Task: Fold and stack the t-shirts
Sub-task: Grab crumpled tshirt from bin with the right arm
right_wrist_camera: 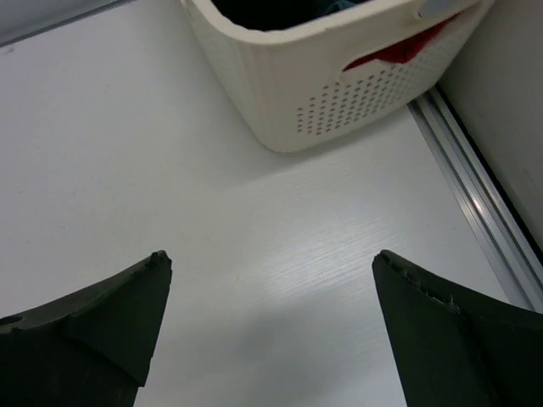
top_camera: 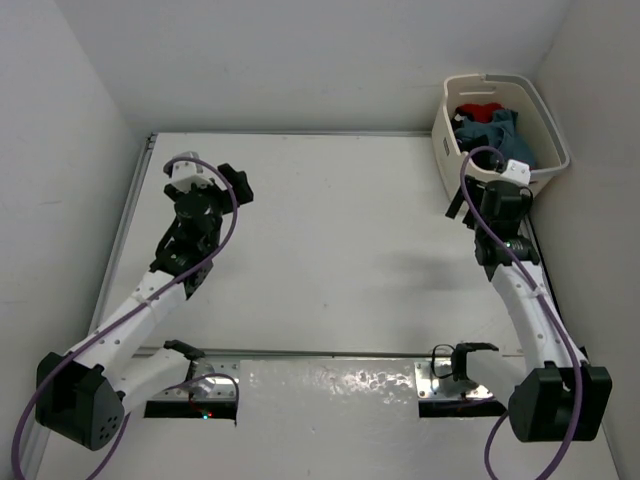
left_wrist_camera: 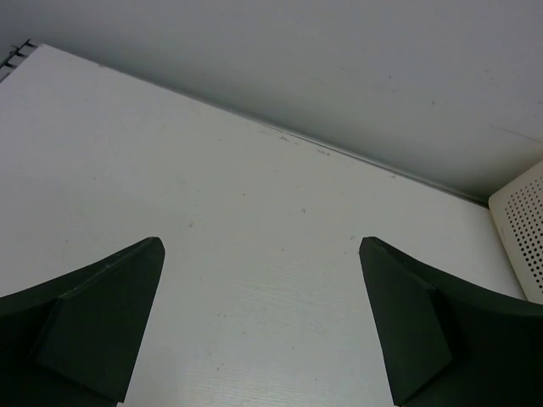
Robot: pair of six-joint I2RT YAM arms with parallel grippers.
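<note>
The soft cloth t-shirts [top_camera: 495, 128] lie unfolded in one crumpled heap inside the cream plastic laundry basket [top_camera: 447, 135], at the table's far right corner. The red t-shirt [top_camera: 483, 109] is at the back. The teal-blue t-shirt [top_camera: 507, 135] lies just beside it, nearer.

This looks like a robotics lab test cell. A bare white table [top_camera: 330, 250] is boxed in by plain white walls [top_camera: 300, 60]. An aluminium rail [right_wrist_camera: 475, 195] runs along the table's edge, to the right of the right end effector [right_wrist_camera: 270, 254]. Two white robot arms [top_camera: 130, 320] with exposed purple cabling are bolted to metal plates [top_camera: 450, 385] at the near edge. A cream plastic laundry basket [right_wrist_camera: 322, 85] stands just ahead of that end effector.
</note>
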